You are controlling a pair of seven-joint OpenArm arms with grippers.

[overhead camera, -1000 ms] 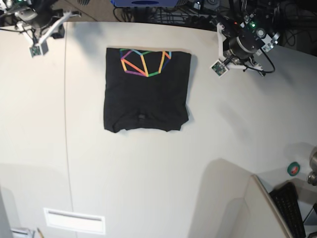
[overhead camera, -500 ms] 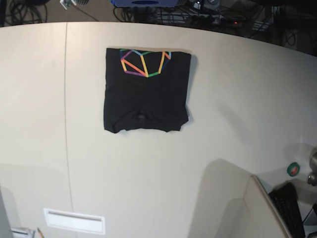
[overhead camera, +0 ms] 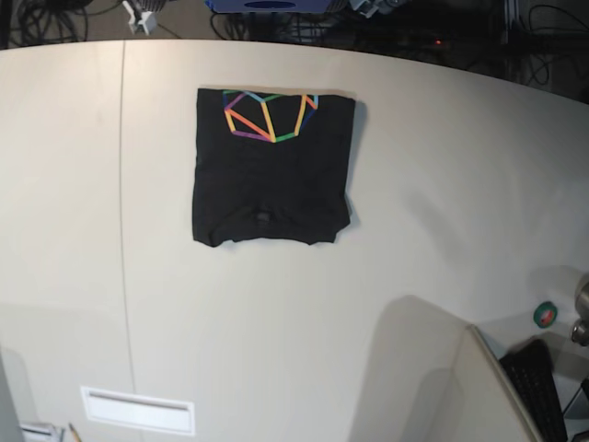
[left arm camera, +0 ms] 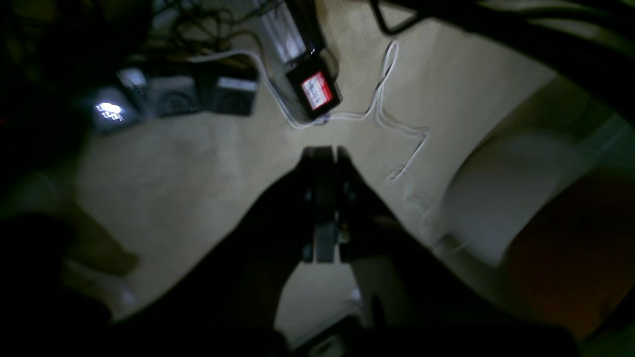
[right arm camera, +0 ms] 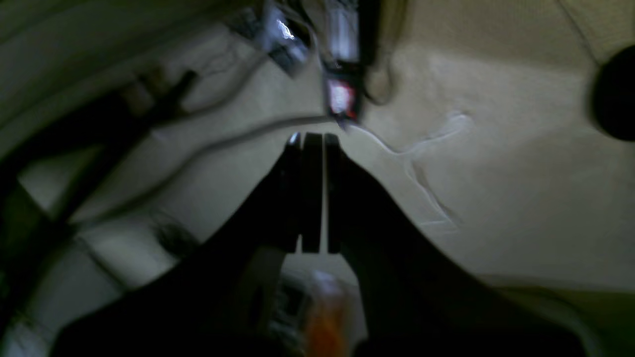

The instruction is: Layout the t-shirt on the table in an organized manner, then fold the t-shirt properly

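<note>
Left pincer (left arm camera: 325,156): you see its two dark fingers pressed together with nothing between them. It hangs above a beige carpeted floor (left arm camera: 198,163), off the tabletop.
Right pincer (right arm camera: 312,141): closed as well, fingers flat against each other and empty. It too is out over the floor.
Arm pose: both wrist views look down past the fingertips at the floor, so you have both arms swung away from the work area. Only the tips of both arms appear in the base view, at its top edge.
T-shirt (overhead camera: 272,175): folded into a neat near-square, lying flat on the tabletop (overhead camera: 433,184) toward its far edge, with the rainbow line print (overhead camera: 267,115) along its far side. Nothing touches it.
Only in the base view: the t-shirt, the tabletop and its thin seam line (overhead camera: 122,230), left of the shirt.
Only in the wrist views: a white cable (left arm camera: 392,109) and a dark box with a red label (left arm camera: 316,91) on the floor. The right wrist picture is blurred, so what looks like the same box may be something else.
</note>
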